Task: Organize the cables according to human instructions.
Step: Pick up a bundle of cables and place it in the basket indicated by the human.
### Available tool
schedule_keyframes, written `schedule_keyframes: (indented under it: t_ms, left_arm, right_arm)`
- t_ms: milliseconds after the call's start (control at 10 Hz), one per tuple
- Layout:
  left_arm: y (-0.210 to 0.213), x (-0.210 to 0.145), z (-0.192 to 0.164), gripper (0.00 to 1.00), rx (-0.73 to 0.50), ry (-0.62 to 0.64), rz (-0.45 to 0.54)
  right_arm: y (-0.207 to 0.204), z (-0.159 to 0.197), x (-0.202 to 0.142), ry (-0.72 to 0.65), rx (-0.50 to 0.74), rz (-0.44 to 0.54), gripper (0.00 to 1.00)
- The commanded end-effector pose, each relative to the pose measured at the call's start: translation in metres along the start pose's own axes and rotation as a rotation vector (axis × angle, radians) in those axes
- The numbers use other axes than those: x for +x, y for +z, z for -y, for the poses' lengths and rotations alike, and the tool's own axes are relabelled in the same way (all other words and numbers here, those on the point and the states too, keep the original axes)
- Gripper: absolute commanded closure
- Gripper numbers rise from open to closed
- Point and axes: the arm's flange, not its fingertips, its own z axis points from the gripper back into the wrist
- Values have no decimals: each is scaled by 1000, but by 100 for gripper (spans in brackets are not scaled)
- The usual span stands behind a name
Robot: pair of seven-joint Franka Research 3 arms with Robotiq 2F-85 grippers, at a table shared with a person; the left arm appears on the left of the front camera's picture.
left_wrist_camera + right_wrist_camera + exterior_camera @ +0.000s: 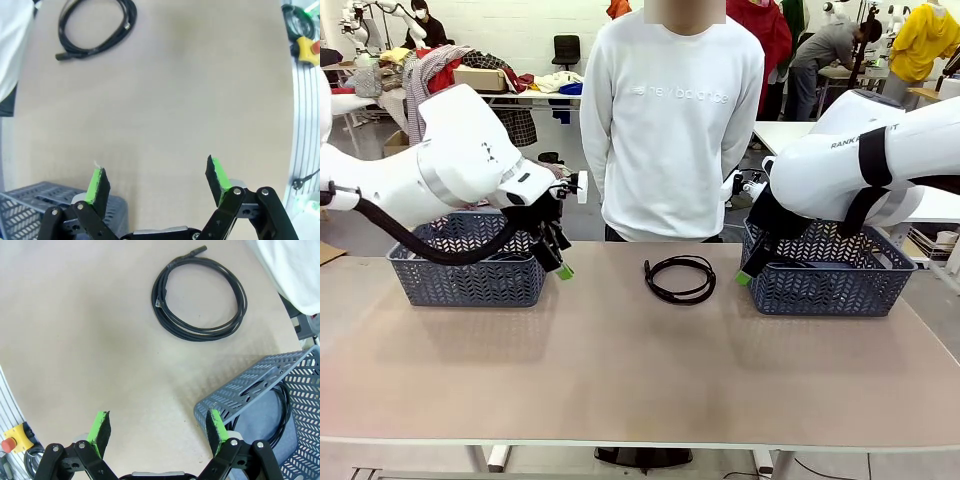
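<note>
One thin black cord wound into a loose round coil [680,279] lay on the beige tabletop [620,370], between the two grey perforated plastic baskets and in front of the standing person in a white sweatshirt [670,120]. A second black cord [280,415] rested inside the right basket [830,280].

The left gripper [558,255] hung beside the left basket [470,270] with jaws spread wide and nothing held. The right gripper [748,272] hung at the near corner of the right basket, likewise released and empty.

The person's hands were behind the back, so no destination was visibly indicated. To execute the pick well, the nearer arm should descend over one side of the coil, straddle several strands between the green pads [100,426], and avoid the plug end [197,249].
</note>
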Motion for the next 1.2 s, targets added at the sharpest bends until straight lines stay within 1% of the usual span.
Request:
schedule_keyframes:
  t_ms: [0, 100, 200, 400, 500, 600, 1100]
  left_arm:
    - [-5, 0, 22, 0, -6, 78, -20]
    - [-10, 0, 32, 0, -30, 98, -36]
    - [-11, -1, 37, 0, -6, 126, -55]
    - [-12, -4, 43, 0, 25, 146, -46]
    - [-9, -8, 44, 0, 48, 181, -44]
    - [-16, -3, 36, 0, -16, 129, -33]
    - [-16, -3, 36, 0, -16, 129, -33]
  right_arm:
    - [1, 1, 1, -5, -8, -4, 0]
    - [1, 1, 1, -5, -8, -4, 0]
    - [1, 1, 1, -5, -8, -4, 0]
    - [1, 1, 1, -5, -8, -4, 0]
    - [1, 1, 1, -5, -8, -4, 0]
    - [1, 1, 1, -5, -8, -4, 0]
    - [1, 1, 1, -5, -8, -4, 0]
